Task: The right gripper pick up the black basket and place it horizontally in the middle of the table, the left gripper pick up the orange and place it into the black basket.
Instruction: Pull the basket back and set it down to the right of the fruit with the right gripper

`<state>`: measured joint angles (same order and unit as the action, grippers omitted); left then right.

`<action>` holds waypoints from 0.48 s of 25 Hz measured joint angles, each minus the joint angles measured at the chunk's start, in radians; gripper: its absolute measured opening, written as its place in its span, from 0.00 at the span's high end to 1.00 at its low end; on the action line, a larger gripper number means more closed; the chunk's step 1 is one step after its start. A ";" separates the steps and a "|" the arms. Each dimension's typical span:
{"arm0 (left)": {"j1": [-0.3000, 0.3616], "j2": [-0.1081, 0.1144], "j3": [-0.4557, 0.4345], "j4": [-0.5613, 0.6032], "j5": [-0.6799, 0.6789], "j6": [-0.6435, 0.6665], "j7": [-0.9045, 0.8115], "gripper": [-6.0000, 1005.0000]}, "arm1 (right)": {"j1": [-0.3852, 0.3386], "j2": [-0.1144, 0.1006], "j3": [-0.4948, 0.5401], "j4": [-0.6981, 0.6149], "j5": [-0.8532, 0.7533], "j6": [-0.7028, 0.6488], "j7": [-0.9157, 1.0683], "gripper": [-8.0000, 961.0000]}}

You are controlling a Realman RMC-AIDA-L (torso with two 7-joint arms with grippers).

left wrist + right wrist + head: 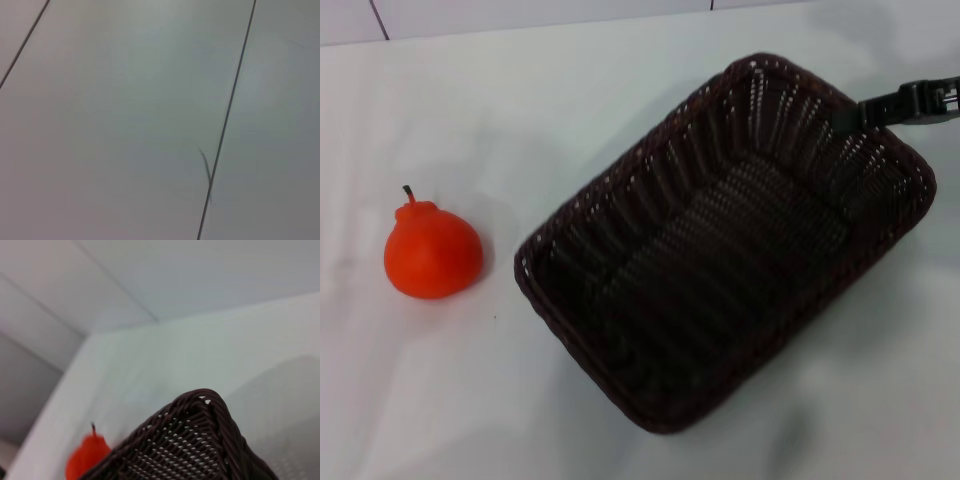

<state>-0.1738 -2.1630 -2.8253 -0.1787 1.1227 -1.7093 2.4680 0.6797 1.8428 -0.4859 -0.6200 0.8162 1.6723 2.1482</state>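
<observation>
from my remote station, the black basket (720, 250) sits diagonally on the white table (620, 90), its far right corner meeting the right gripper (865, 112), which reaches in from the right edge at the braided rim; i cannot tell whether its fingers are closed on the rim. the orange (432, 252) rests apart, left of the basket. my left wrist camera shows only pale seamed panels.

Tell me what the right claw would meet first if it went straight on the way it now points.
Probably the braided far rim of the dark woven wicker basket: the right claw points leftward and is at that rim already. Whether it touches cannot be told.
</observation>
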 joint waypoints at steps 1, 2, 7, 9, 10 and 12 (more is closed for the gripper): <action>0.000 0.000 0.000 0.000 0.000 0.000 0.000 0.18 | -0.006 0.002 0.021 0.010 0.011 -0.003 0.000 0.78; -0.002 0.000 0.000 -0.001 0.000 0.006 0.000 0.18 | -0.009 0.003 0.032 0.015 0.017 -0.005 0.000 0.78; -0.006 0.000 0.001 -0.001 0.000 0.020 0.001 0.18 | -0.036 0.005 0.099 0.069 0.062 -0.034 0.007 0.78; -0.007 0.001 0.001 -0.002 0.000 0.027 0.001 0.18 | -0.048 0.005 0.120 0.092 0.080 -0.050 0.012 0.78; -0.008 0.001 0.001 -0.002 0.000 0.029 0.001 0.18 | -0.053 0.005 0.130 0.104 0.087 -0.058 0.014 0.78; -0.010 0.003 0.001 -0.003 0.001 0.031 0.001 0.18 | -0.060 0.005 0.147 0.123 0.094 -0.073 0.020 0.78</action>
<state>-0.1836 -2.1604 -2.8240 -0.1817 1.1240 -1.6781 2.4688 0.6199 1.8476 -0.3388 -0.4973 0.9105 1.5990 2.1681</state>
